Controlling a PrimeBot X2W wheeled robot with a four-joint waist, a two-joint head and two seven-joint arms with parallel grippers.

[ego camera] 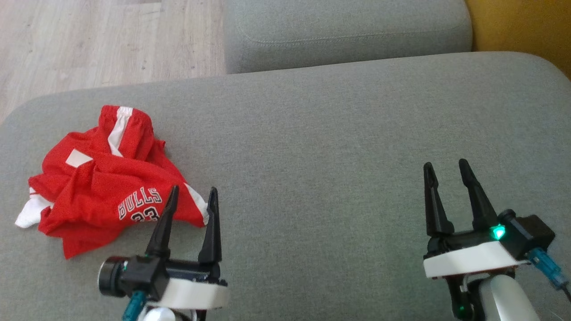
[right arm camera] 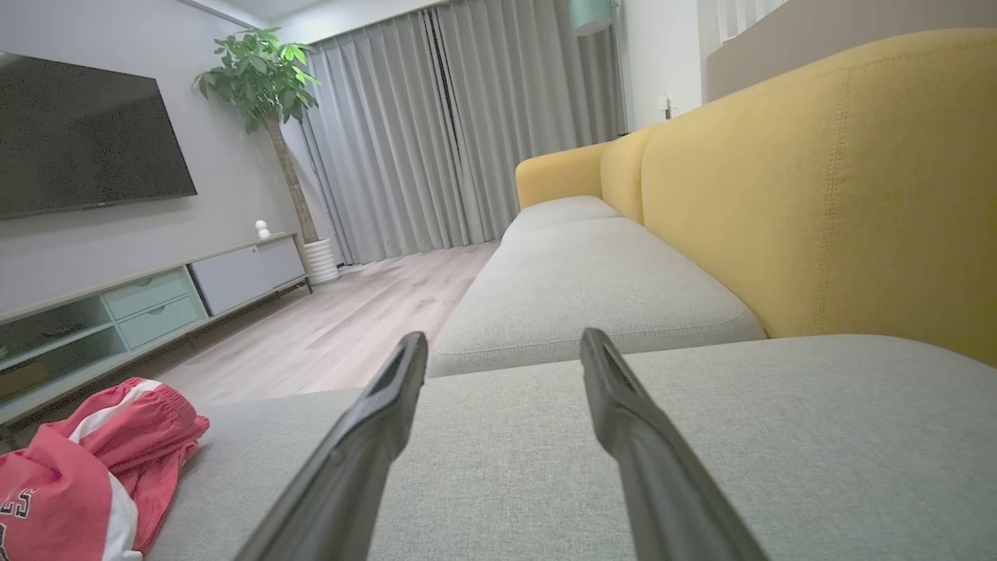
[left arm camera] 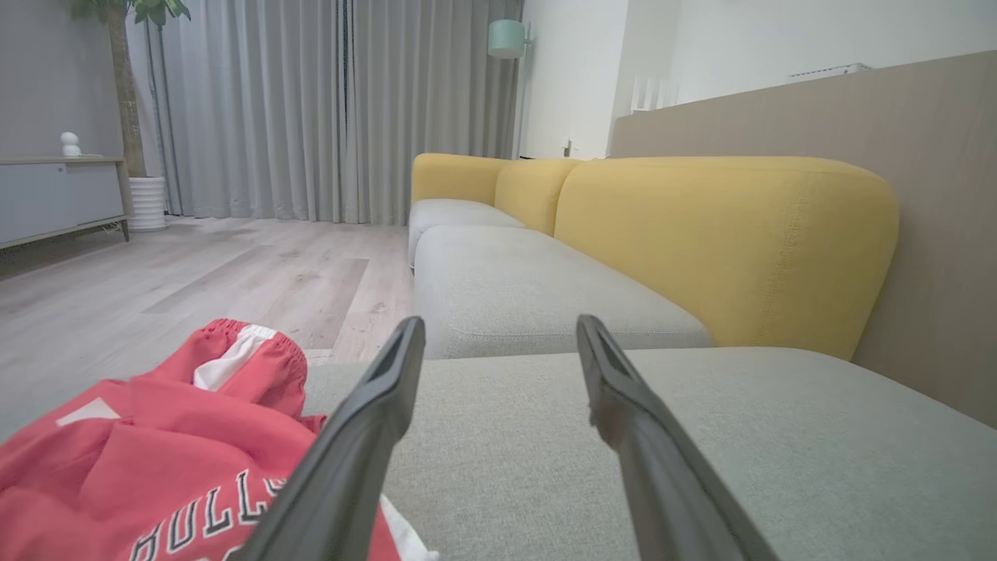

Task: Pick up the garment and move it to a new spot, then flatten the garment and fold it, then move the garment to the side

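Red Bulls shorts (ego camera: 102, 178) lie crumpled in a heap on the grey sofa cushion (ego camera: 334, 133), ahead of and to the left of the left gripper (ego camera: 194, 189). In the head view the gripper's left finger overlaps the heap's near right part, by the number. From the left wrist view the cloth sits low on the left, beside that finger; whether they touch I cannot tell. The heap's longer run goes from the elastic waistband at the far end towards the gripper's near left. The left gripper's fingers stand wide apart with the heap's white-trimmed corner showing between them. The right gripper (ego camera: 446, 163), equally spread and empty, hovers well apart to the right over bare cushion. The left arm is plainly nearer, so the pick probably falls to it.
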